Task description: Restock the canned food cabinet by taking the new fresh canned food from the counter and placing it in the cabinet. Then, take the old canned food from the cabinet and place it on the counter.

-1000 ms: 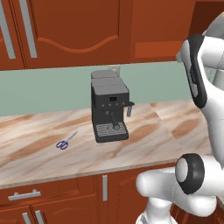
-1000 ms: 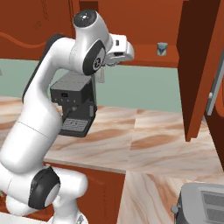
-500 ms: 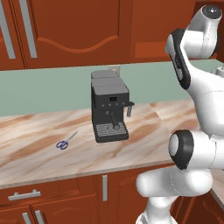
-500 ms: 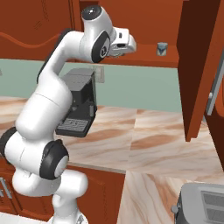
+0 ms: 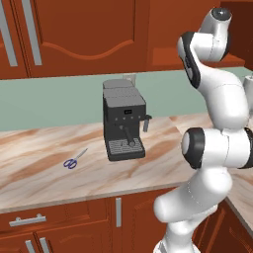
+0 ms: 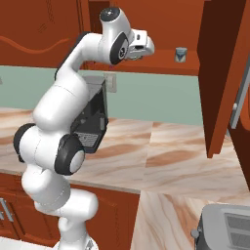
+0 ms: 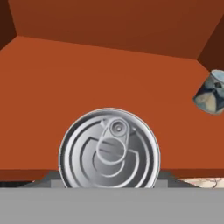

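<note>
**Tin held up at the mouth of the cabinet**

This is a kitchen with red-brown wooden cupboards, a pale green wall and a long marbled counter [image 5: 44,163]. On the counter stand a black coffee machine [image 5: 123,126] and a small pair of scissors [image 5: 74,159], and a toaster [image 6: 227,232] sits near the corner.

The white arm reaches high up, and its gripper [image 6: 146,45] is up by the front of the open cabinet [image 6: 190,62]. In the hand view the flat silver tin [image 7: 109,148] sits right at the bottom, between the fingers, with its ring-pull lid facing the camera. The jaws look clamped on the tin, though the finger tips are hidden behind it.

The cabinet's brown inside lies straight ahead of the tin, so I think the way in is forward. The tin is flat and wide, and its flat faces point along the reach.

The old can [image 7: 211,94] stands on the shelf, off to the right of the tin and deeper in. In the right base view the old can [image 6: 180,54] is well apart from the gripper. I think the tin should be set down to the left of it, so the two do not bump.
</note>
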You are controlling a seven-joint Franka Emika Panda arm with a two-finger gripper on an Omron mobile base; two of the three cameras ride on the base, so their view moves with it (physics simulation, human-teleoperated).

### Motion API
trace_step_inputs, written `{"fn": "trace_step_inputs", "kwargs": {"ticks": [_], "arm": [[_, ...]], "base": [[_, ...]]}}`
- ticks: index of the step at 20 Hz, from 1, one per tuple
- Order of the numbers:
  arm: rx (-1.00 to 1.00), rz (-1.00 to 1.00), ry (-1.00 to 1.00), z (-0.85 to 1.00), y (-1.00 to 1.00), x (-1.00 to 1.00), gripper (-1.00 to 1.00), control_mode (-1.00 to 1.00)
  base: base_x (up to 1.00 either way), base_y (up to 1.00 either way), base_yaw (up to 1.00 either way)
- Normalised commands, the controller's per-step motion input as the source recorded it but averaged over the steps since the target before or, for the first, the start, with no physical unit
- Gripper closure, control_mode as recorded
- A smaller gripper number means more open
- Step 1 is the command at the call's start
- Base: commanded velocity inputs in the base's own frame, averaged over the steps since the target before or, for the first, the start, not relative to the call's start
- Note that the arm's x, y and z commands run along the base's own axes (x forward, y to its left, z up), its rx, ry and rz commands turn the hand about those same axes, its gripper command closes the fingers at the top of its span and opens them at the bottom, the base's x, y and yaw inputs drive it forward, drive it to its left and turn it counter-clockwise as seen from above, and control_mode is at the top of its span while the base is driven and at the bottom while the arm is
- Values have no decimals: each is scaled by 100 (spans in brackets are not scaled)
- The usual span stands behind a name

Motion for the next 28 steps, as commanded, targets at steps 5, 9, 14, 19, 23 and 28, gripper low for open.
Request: {"fn": "trace_step_inputs", "kwargs": {"ticks": [5, 9, 14, 19, 23, 28], "arm": [[0, 0, 1, -14, -19, 77, 100, -100], [0, 0, 0, -17, -16, 89, -100, -100], [0, 0, 0, -11, -5, 87, -100, -100], [0, 0, -2, 0, -2, 0, -100, -100], [2, -4, -11, 0, -9, -34, -100, -100], [3, -18, -16, -10, -30, -94, -100, -100]], "base": [[0, 0, 0], [0, 0, 0], [0, 0, 0], [0, 0, 0], [0, 0, 0], [0, 0, 0]]}}
